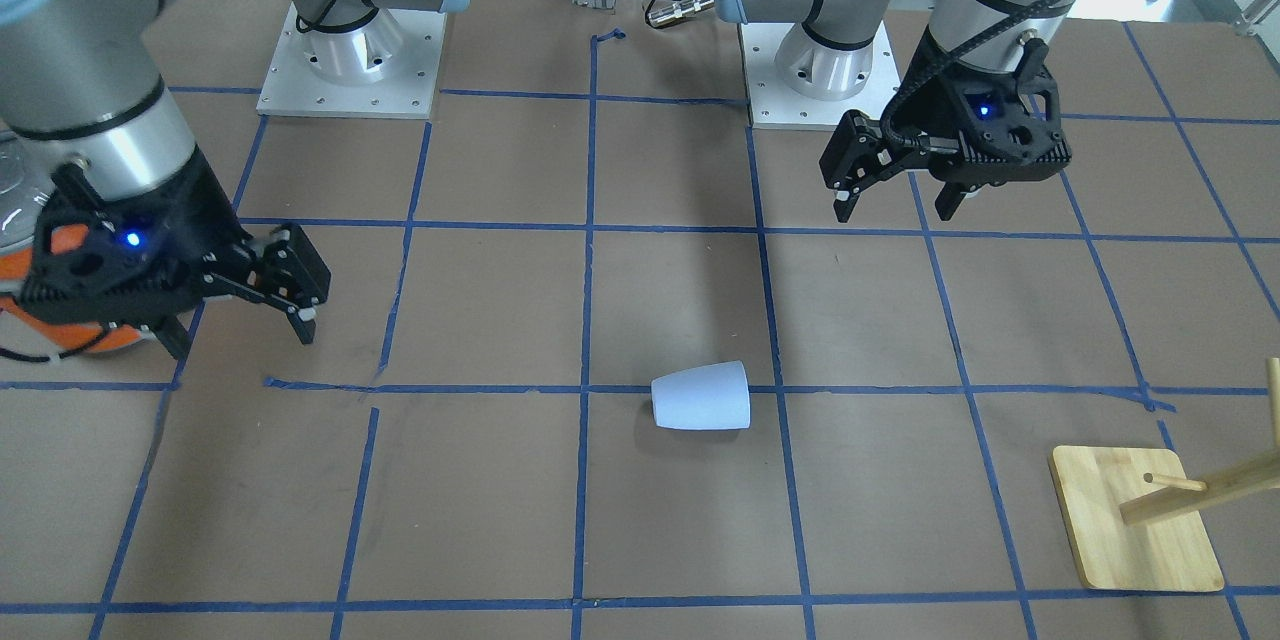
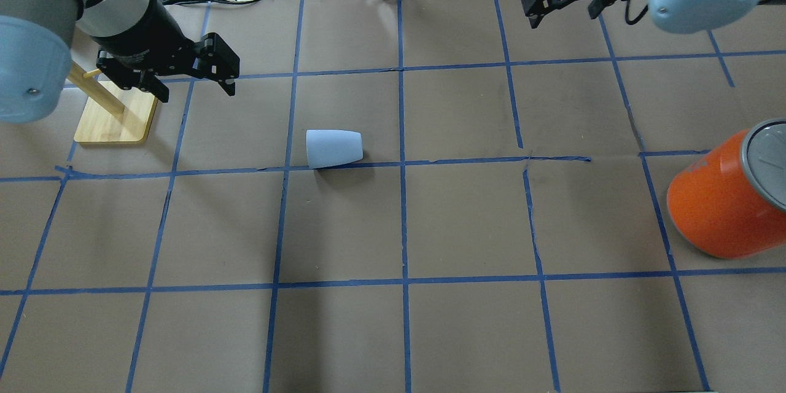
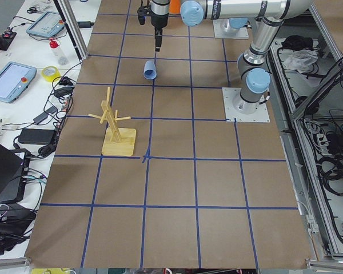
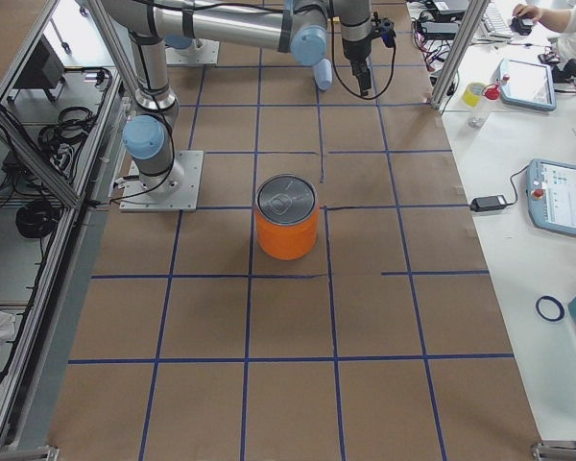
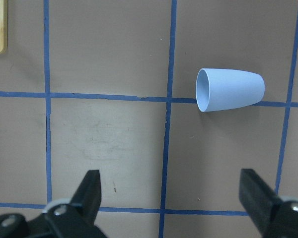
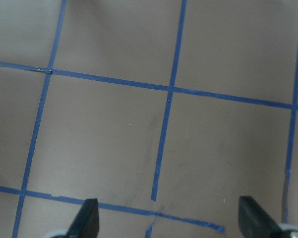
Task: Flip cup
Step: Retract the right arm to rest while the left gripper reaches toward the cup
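The pale blue cup [image 2: 333, 148] lies on its side on the brown table, its wide rim toward the robot's left. It also shows in the front view [image 1: 700, 396] and in the left wrist view [image 5: 230, 89], where the open mouth faces that view's left. My left gripper [image 2: 196, 87] is open and empty, hanging above the table to the left of the cup and nearer to me; its fingers [image 5: 92, 191] are spread wide. My right gripper [image 2: 564, 11] is open and empty, far from the cup at the table's far right; only bare table shows between its fingers [image 6: 88, 218].
A large orange can [image 2: 724, 196] with a silver top stands at the right edge, partly hidden behind the right gripper in the front view [image 1: 60, 260]. A wooden peg stand [image 2: 113, 116] sits at the far left, beside the left gripper. Blue tape lines grid the table.
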Controlling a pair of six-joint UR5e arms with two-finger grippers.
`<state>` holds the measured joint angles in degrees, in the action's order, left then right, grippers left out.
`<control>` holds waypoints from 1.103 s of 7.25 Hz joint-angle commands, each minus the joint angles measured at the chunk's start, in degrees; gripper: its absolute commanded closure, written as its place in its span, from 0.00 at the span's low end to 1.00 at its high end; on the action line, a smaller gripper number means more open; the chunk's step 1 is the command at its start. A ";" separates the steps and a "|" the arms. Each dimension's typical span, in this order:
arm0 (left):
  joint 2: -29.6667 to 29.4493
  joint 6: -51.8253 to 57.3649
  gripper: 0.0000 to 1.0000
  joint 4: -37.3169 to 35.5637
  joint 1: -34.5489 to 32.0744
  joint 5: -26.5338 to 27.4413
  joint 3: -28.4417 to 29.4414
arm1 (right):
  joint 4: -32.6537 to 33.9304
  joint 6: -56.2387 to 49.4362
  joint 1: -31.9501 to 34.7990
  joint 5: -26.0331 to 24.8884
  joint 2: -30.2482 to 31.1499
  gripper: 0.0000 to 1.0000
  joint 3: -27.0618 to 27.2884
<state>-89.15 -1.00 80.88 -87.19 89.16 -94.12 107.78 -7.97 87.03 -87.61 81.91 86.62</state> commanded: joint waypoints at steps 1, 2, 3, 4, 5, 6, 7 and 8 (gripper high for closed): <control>-2.94 -0.59 0.00 -0.28 0.00 -1.26 -0.27 | -7.74 6.28 -0.19 -2.74 3.97 0.00 0.74; -4.96 0.72 0.00 -0.37 0.00 -8.92 -1.50 | -8.19 6.21 -0.37 -2.74 3.09 0.00 0.66; -7.33 2.91 0.00 -3.33 0.00 -13.96 -3.51 | -7.68 6.39 -0.37 -2.74 2.47 0.00 0.66; -10.74 3.63 0.00 -6.84 0.09 -14.53 -5.53 | -8.02 6.65 -0.37 -2.92 2.46 0.00 0.75; -14.52 6.85 0.00 -10.87 0.09 -18.11 -7.03 | -8.72 6.83 -0.37 -2.92 2.37 0.00 0.83; -18.04 10.36 0.00 -12.39 0.35 -20.84 -6.78 | -9.07 6.83 -0.37 -2.83 2.46 0.00 0.92; -20.68 10.92 0.00 -12.76 1.40 -23.56 -6.78 | -9.16 6.83 -0.11 -2.75 3.16 0.00 1.10; -23.23 11.45 0.00 -12.85 2.45 -25.16 -6.43 | -9.25 6.74 0.16 -2.48 3.69 0.00 1.10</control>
<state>-108.97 9.30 68.62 -85.90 66.59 -100.74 98.70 -1.17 86.89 -90.33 84.96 87.64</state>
